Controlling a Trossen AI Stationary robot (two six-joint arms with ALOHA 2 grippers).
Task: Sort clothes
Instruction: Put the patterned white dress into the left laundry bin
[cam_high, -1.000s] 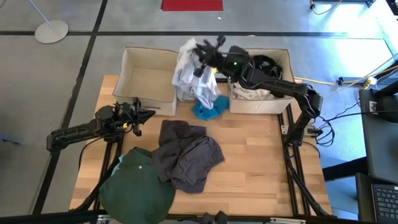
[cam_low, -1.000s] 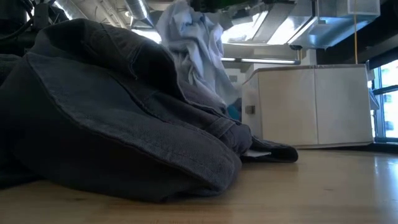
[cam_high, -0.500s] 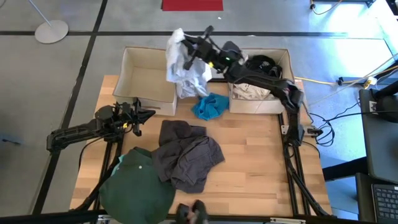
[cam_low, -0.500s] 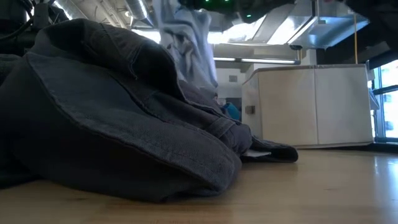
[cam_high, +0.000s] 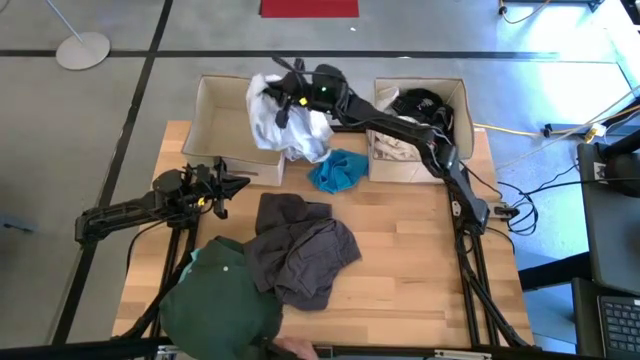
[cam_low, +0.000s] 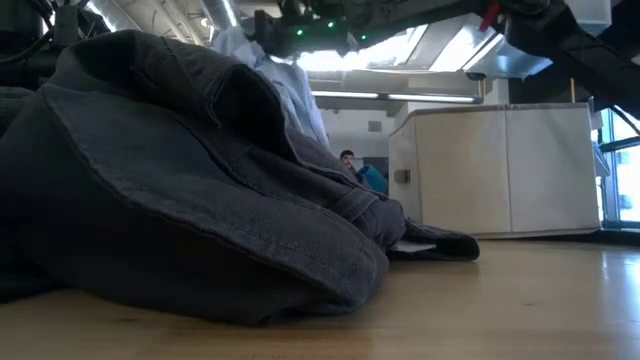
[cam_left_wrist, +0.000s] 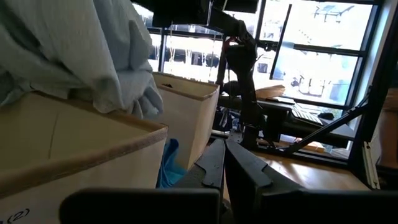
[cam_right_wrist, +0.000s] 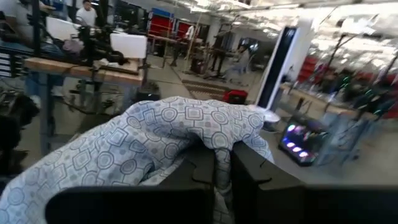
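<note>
- Right gripper (cam_high: 283, 92) is seen in the upper middle of the high view, stretched out over the right edge of the left beige box (cam_high: 222, 140); its fingers (cam_right_wrist: 249, 180) are pressed together on a fold of the pale patterned garment (cam_high: 280, 118).
- From these fingers the pale patterned garment hangs down, and it is draped over the wall of the left beige box, partly inside and partly outside.
- Just below and to the right of it, the turquoise garment (cam_high: 338, 170) is lying on the table (cam_high: 420, 250), in the gap between the left beige box and the right beige box (cam_high: 455, 135).
- In the right beige box a black garment (cam_high: 418, 102) and a light one are seen.
- The dark grey garment (cam_high: 300, 245) is spread at the centre of the table, and its lower left part touches the dark green garment (cam_high: 215, 300).
- The left gripper (cam_high: 232, 184) is held at the left side of the table, just below the left beige box; its fingers (cam_left_wrist: 236, 168) are together and nothing is held between them.
</note>
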